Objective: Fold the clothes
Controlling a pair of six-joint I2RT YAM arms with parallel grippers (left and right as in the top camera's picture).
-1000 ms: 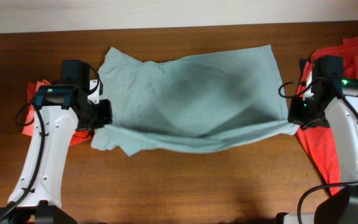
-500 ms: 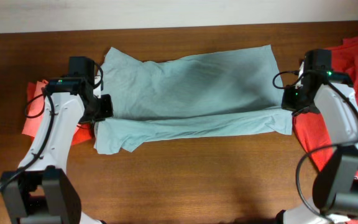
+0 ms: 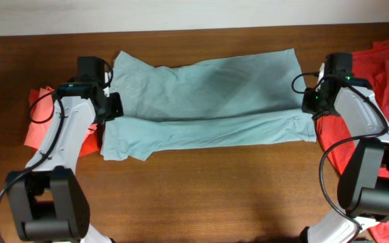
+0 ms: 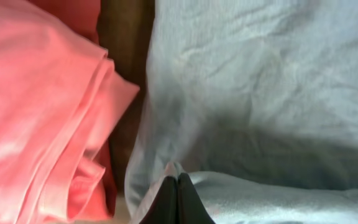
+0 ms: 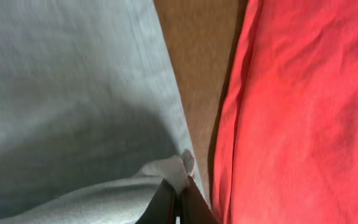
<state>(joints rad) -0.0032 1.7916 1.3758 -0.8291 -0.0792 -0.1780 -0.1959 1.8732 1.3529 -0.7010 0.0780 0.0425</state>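
Left wrist view, closest in: the left gripper (image 4: 177, 190) has its jaws pressed together, with a small peak of the grey-blue T-shirt (image 4: 260, 81) nipped at the tips. The rest of that shirt spreads away toward 12 and 2 o'clock. The salmon-pink shirt (image 4: 42, 118) lies bunched at 9 o'clock, with a strip of bare wood between the two.

Right wrist view: the right gripper (image 5: 178, 193) is likewise closed on a tuft of the grey-blue cloth. The shirt's body runs off toward 10 o'clock, and the red-orange shirt (image 5: 303, 106) lies at 3 o'clock across a strip of wood.

Seen from overhead, the table (image 3: 201, 196) is bare wood along its near side. Next comes a doubled band of the T-shirt along its 6 o'clock edge, then the two pinch points, then the flat single layer reaching toward 12.

The shirt's long axis runs from 9 to 3 o'clock, with one gripper at each short end, so neither arm is nearer. The unfolded far edge lies at 12 o'clock from both pinches. I judge that the fold will land square only if both ends travel toward 12 level with each other.
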